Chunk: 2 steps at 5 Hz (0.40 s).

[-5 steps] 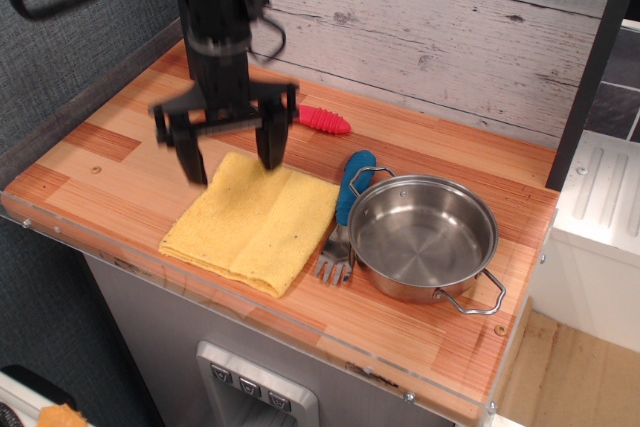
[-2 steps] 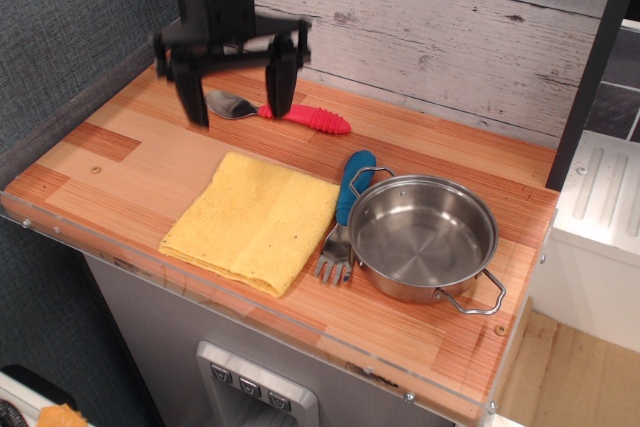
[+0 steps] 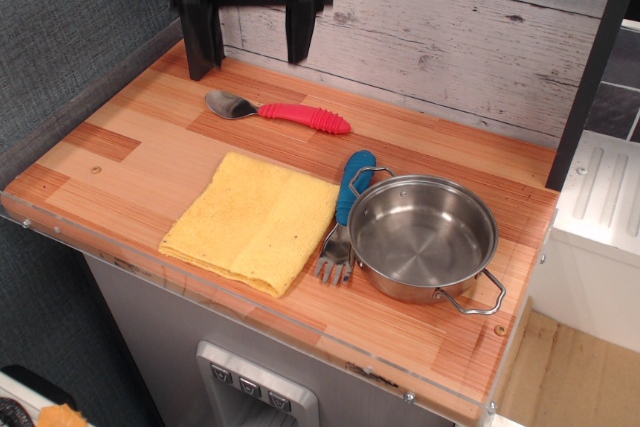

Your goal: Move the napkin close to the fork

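The yellow napkin lies flat on the wooden counter, its right edge touching or nearly touching the fork. The fork has a blue handle and silver tines pointing toward the front edge, and it lies between the napkin and the steel pot. My gripper hangs open and empty high above the counter's back left, well clear of the napkin, its two black fingers spread wide.
A red-handled silver spoon lies behind the napkin near the back wall. The steel pot with two wire handles stands at the right, against the fork. The counter has a clear plastic front lip and a plank wall behind.
My gripper has risen from just above the napkin's back edge up and back toward the wall, staying open. The napkin, fork, spoon and pot have not moved.
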Available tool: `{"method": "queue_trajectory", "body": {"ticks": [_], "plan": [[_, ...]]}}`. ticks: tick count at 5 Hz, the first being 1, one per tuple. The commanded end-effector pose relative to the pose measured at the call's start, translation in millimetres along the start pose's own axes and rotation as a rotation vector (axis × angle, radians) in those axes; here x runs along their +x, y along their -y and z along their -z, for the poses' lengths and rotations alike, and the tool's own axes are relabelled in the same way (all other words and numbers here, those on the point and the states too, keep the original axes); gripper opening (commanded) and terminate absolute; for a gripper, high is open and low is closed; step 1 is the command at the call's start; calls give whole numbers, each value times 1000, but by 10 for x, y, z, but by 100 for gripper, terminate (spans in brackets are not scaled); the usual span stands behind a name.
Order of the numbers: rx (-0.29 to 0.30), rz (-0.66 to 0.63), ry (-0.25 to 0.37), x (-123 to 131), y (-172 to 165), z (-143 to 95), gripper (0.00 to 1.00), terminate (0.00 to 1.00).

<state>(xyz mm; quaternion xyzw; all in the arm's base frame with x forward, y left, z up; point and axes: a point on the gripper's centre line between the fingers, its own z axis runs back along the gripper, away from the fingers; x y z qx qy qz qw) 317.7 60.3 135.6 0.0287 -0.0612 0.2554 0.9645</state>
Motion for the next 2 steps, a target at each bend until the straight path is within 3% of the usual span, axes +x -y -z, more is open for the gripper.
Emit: {"method": "queue_trajectory", "body": {"ticks": [1, 2], "plan": [[-29, 26, 76, 141, 112, -443, 100, 0], [-29, 26, 76, 141, 112, -443, 100, 100]]}}
